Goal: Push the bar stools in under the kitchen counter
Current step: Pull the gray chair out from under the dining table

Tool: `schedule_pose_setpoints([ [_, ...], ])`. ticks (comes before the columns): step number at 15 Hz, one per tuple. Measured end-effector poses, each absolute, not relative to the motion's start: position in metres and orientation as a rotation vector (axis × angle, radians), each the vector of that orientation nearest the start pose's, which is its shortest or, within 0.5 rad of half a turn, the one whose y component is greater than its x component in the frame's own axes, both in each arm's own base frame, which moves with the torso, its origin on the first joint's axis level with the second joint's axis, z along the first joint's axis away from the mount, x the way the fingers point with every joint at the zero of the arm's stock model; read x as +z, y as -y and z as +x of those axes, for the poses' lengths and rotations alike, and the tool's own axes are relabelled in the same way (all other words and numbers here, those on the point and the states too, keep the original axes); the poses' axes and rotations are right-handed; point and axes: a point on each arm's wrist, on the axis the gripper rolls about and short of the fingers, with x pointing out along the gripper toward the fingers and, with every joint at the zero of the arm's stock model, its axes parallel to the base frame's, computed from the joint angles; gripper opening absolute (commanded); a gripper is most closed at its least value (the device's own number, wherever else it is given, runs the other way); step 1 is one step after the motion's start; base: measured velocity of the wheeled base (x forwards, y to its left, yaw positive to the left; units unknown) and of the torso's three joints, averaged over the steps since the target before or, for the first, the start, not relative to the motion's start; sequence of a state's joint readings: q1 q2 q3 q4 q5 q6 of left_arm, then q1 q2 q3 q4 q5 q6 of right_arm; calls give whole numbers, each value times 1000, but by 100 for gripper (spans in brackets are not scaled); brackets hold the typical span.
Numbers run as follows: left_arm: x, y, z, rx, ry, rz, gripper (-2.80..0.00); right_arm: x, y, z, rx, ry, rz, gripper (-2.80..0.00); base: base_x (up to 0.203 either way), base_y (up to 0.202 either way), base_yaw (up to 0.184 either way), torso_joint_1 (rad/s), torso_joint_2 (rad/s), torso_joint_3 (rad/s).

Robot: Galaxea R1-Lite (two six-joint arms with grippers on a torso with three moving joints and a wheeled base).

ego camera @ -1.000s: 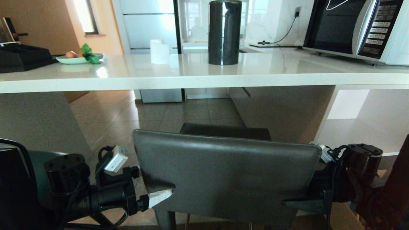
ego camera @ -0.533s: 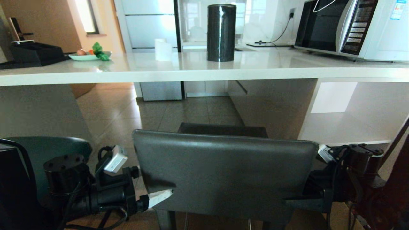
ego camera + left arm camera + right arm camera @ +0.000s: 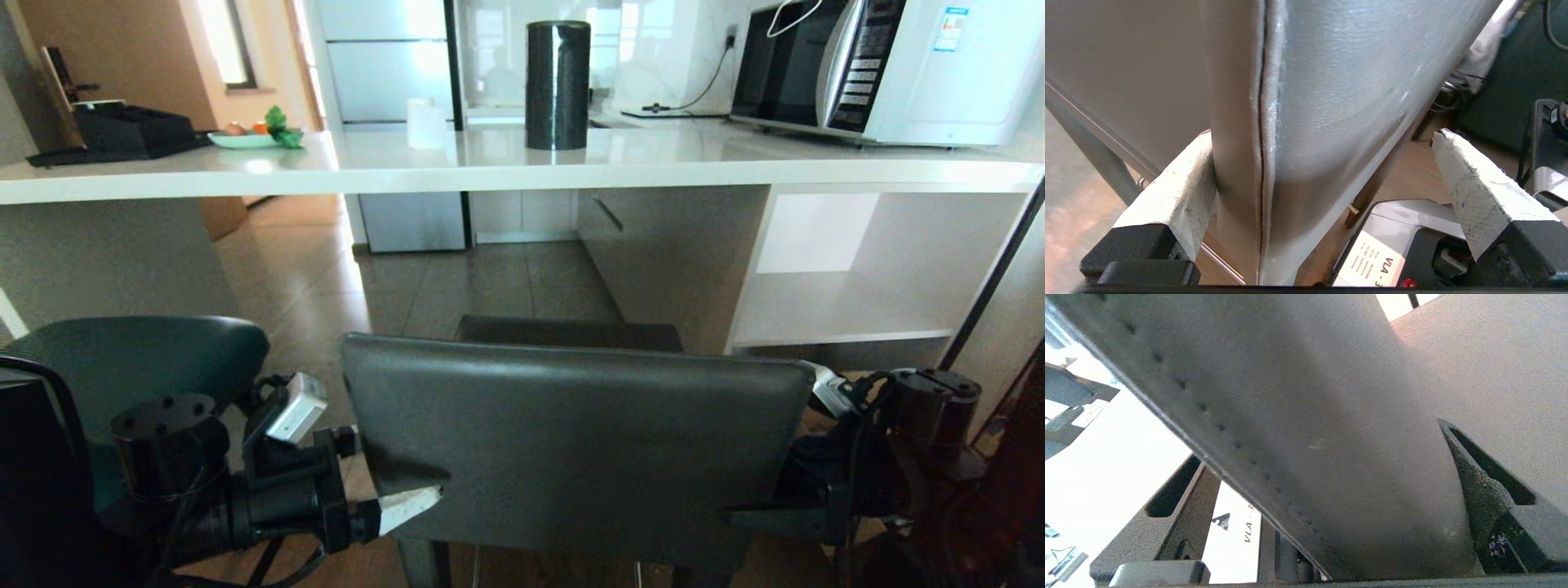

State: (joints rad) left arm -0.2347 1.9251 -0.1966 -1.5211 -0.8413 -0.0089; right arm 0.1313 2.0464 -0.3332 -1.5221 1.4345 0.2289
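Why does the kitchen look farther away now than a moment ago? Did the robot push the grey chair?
The whole view shifted, so the camera moved, backing off from the kitchen counter: more of the shelves and the teal stool now shows. The dark grey stool stayed put in the view between both pincers, so it came along, away from the counter. The left pincer and right pincer kept straddling its back, open.

Legible text is limited to one label on a white and black housing beneath the dark grey stool back; it reads "VLA - 3", cut off there. The same label appears partially in the right wrist view: "VLA - 3". Microwave keypad and sticker markings are unreadable.
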Motion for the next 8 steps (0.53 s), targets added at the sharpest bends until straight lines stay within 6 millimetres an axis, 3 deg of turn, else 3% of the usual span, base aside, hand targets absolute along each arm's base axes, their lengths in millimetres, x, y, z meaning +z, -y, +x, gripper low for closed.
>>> schedule_pose_setpoints([
  [5, 78, 75, 231, -1078, -214, -70, 0, 67, -52, 265, 1520, -345, 312, 0, -183, 0, -2, 2, 4, 4],
  [8, 79, 81, 227, -1067, -214, -62, 0, 66, -46, 267, 1498, -344, 318, 0, -20, 0, -1, -2, 0, 1],
])
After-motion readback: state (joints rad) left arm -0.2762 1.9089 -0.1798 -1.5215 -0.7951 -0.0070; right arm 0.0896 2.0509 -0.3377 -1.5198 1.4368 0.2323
